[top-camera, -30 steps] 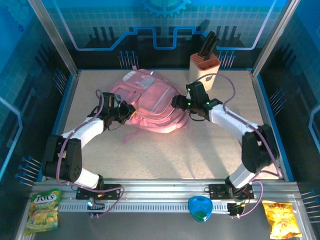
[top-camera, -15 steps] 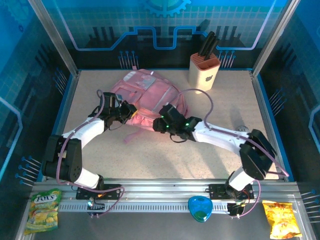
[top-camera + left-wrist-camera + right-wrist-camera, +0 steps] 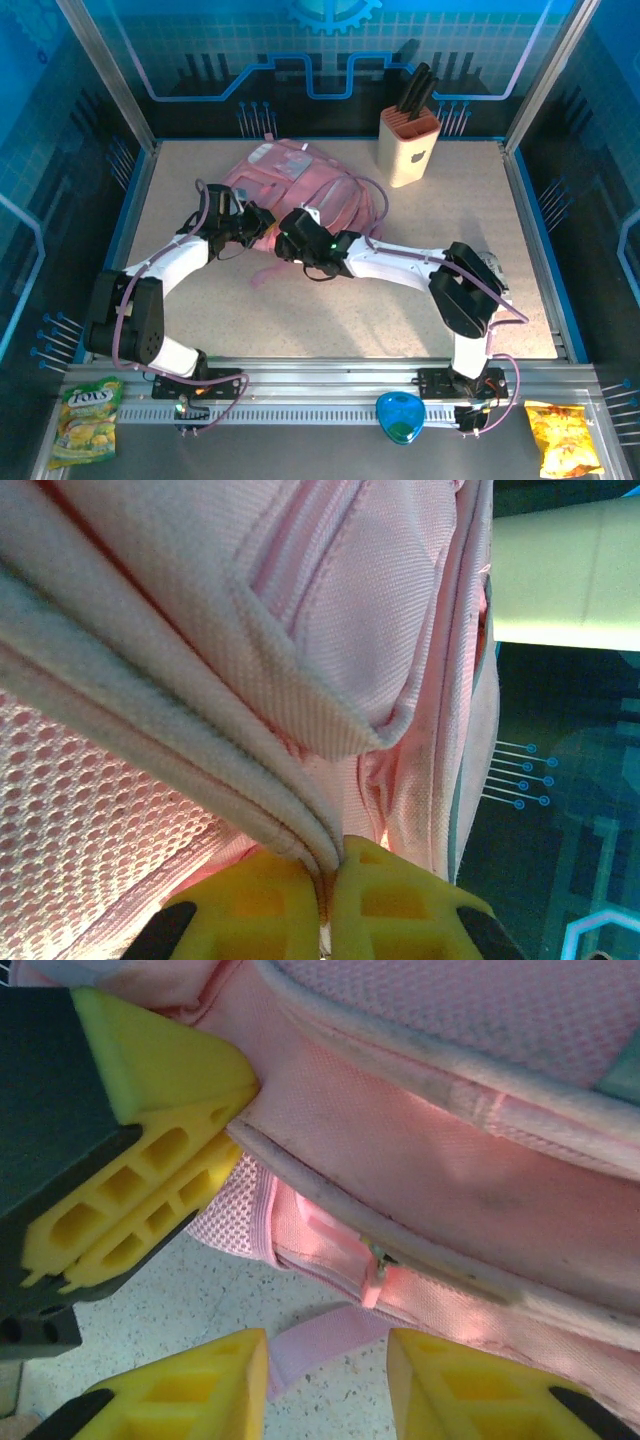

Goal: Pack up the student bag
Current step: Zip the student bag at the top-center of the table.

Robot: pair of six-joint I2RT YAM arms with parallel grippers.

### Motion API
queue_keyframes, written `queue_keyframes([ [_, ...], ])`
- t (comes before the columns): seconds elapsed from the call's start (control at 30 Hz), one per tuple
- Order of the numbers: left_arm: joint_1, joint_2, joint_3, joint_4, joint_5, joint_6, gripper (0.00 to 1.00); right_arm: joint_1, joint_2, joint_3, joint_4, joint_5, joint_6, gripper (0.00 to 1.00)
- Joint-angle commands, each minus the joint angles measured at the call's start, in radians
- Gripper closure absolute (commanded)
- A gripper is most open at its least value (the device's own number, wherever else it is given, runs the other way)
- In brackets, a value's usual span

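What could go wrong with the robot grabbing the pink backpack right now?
The left gripper pinches just a thin seam of the student bag, so it might slip free. The right gripper hangs open beside the left one's fingers, so they could bump, or it may catch the loose strap instead of the zipper pull.

Brand name: "FOX'S", in pale letters across the top of the green and yellow sweets packet [image 3: 85, 420] at the near left, by the metal rail [image 3: 320, 385].
Small print: the lines lower on that packet are too small to read.
Logo: a dark apple-shaped mark on the front of the beige knife block [image 3: 408, 150], at the far right of the surface [image 3: 300, 320].
Snack print: the orange-yellow crisp packet [image 3: 563, 440] at the near right carries print too blurred to read.
Wall sign: a gear outline on the blue back wall [image 3: 330, 12].
Bag patch: a pale patch on the pink fabric backpack [image 3: 300, 190], illegible.
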Motion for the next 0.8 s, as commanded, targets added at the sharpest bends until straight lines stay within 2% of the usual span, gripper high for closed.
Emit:
queue_keyframes([
  [0.0, -0.017, -0.027, 0.051, 0.042, 0.117, 0.044, 0.96, 0.005, 0.03, 0.041, -0.013, 0.058, 0.04, 0.64],
  [0.53, -0.017, -0.026, 0.055, 0.041, 0.125, 0.042, 0.96, -0.007, 0.099, 0.095, -0.045, 0.144, 0.052, 0.69],
  [0.77, -0.016, -0.027, 0.056, 0.037, 0.119, 0.045, 0.96, -0.009, 0.099, 0.092, -0.052, 0.169, 0.039, 0.85],
])
